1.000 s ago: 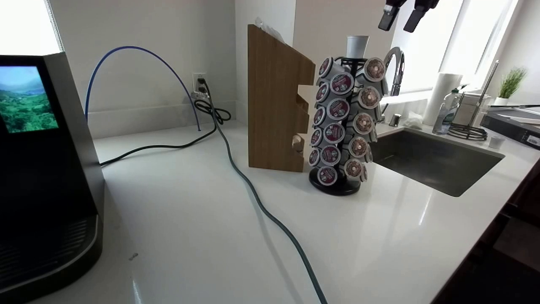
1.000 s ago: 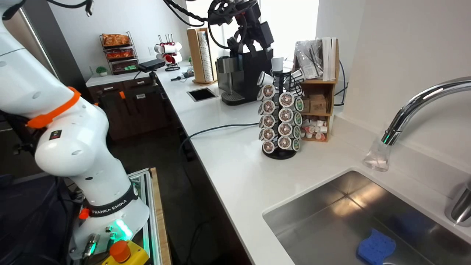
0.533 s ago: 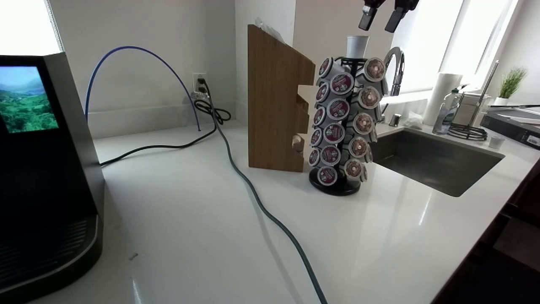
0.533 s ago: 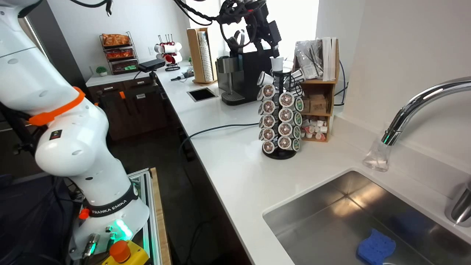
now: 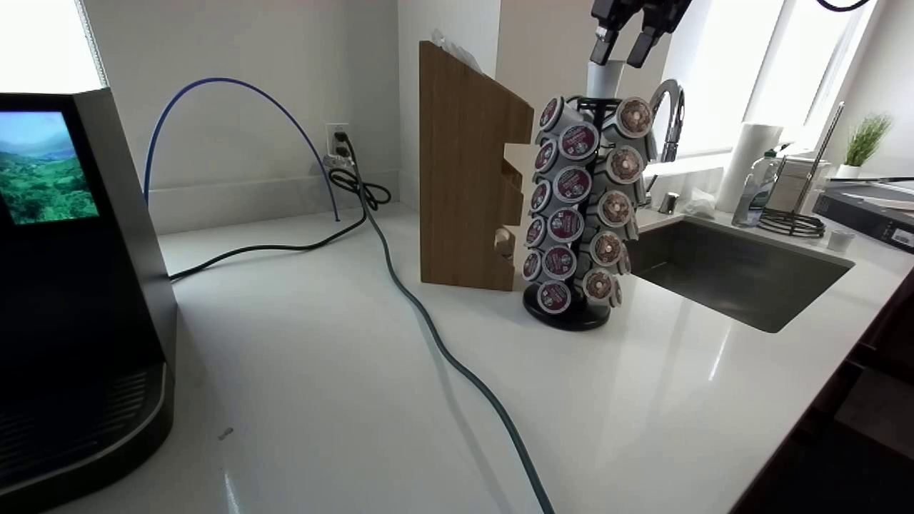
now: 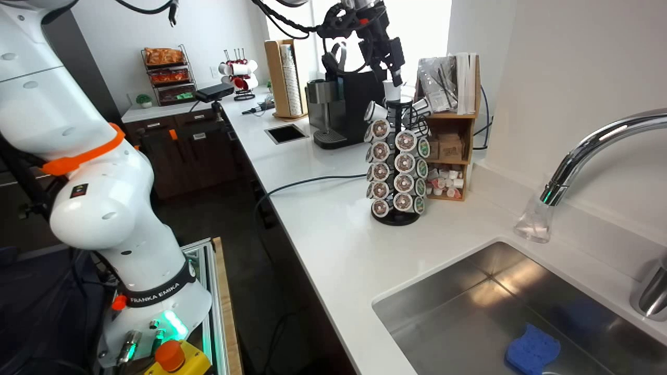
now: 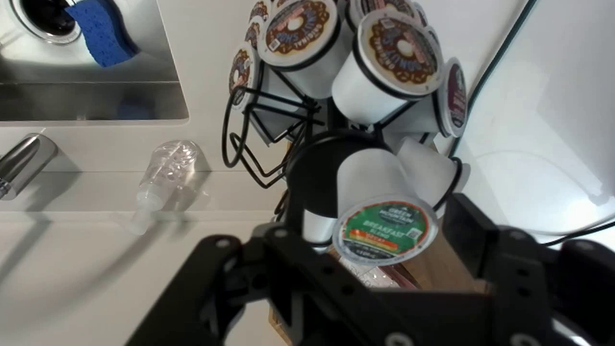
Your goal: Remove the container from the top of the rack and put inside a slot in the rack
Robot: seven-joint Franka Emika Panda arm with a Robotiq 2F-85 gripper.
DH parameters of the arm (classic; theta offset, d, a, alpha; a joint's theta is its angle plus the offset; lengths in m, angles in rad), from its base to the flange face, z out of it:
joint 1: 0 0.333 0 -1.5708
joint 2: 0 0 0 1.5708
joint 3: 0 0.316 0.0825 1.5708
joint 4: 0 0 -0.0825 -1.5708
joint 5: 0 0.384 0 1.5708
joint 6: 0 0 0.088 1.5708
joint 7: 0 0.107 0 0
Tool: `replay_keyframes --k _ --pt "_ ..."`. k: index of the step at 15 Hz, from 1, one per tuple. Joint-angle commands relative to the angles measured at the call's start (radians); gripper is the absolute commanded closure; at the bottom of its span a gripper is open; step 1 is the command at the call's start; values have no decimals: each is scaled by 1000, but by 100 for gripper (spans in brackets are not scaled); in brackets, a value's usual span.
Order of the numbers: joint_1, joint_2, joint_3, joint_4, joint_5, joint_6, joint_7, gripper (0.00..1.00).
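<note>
The container is a pale pod cup (image 5: 603,86) standing upright on top of the rack, lid up; it also shows in an exterior view (image 6: 392,91). In the wrist view the container (image 7: 384,226) shows its green lid between the fingers. The rack (image 5: 566,319) is a dark wire carousel full of pods, also seen in an exterior view (image 6: 395,219). Its black top (image 7: 312,168) and empty wire loops show in the wrist view. My gripper (image 5: 620,57) is open at the container's top, with visible gaps to the fingers in the wrist view (image 7: 379,218).
A brown wooden organiser (image 5: 468,171) stands close beside the rack, also in an exterior view (image 6: 471,135). A sink (image 6: 443,291) with a blue sponge (image 6: 532,349) and a tap (image 6: 599,140) are nearby. A coffee machine (image 5: 78,285) and a cable (image 5: 457,364) are on the counter.
My gripper has moved across toward the rack and down, from clear of the container to around its top. The container and rack have not moved. The fingers stay apart.
</note>
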Motion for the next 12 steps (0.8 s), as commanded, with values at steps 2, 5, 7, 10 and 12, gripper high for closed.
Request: replay_keyframes --k 2,5,7,10,12 --pt "9 24 0 11 -12 45 32 24" --pt "11 26 2 7 -17 58 32 21" --pt "11 27 4 6 -26 56 34 25" --pt "11 29 5 5 -40 63 32 44" --pt "12 26 5 0 -53 81 29 50"
